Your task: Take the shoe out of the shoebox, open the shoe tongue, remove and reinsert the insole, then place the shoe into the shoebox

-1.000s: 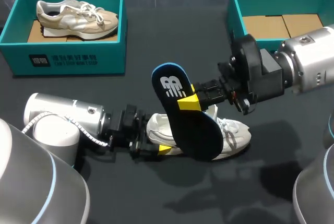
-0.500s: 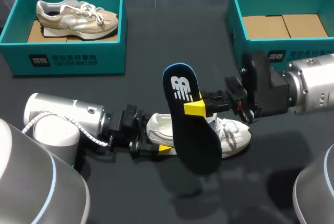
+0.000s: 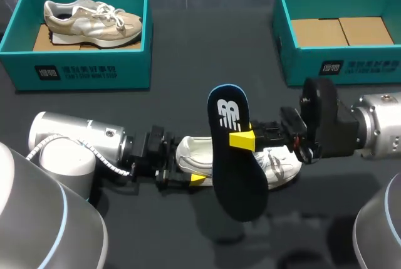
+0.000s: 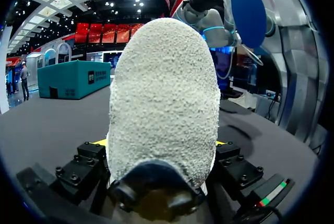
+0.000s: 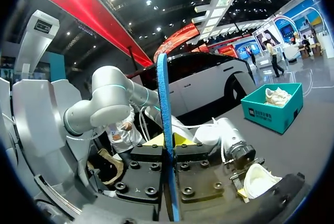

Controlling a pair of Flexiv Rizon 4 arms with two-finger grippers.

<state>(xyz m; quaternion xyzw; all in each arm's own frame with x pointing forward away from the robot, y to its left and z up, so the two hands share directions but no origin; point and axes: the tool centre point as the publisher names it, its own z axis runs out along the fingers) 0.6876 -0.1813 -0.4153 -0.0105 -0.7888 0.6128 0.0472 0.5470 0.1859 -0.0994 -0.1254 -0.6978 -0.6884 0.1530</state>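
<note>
Over at the far left corner of the table (image 3: 207,49) sits the left shoebox (image 3: 81,71), with a beige shoe (image 3: 91,21) lying in it. It is well apart from the work and out of the way.

Nearer the front edge, left of middle, the left gripper (image 3: 178,174) is clamped on the heel of the white shoe (image 3: 191,153), which lies on the table with its toe towards the right. I'd judge that grip is there to pin the shoe down while the other arm works. In the left wrist view the heel (image 4: 163,98) fills the space between the fingers. Their yellow tips barely peek out at either side, so the contact is likely rather than plain.

Just right of that, the insole (image 3: 235,168) is out of the shoe. It hangs above the shoe's middle, logo end raised towards the far edge and the other end dipping towards the front edge. The right gripper (image 3: 243,140) pinches it at mid-length. The right wrist view shows the insole (image 5: 166,130) edge-on, with both fingers pressed on its faces. Held so, it seems to be between removal and reinsertion.

There is bare table in front of the shoe and behind it. The right shoebox (image 3: 351,68), at the far right corner, is open and holds no shoe. The right arm lies just in front of its near wall, which any lift must clear.
</note>
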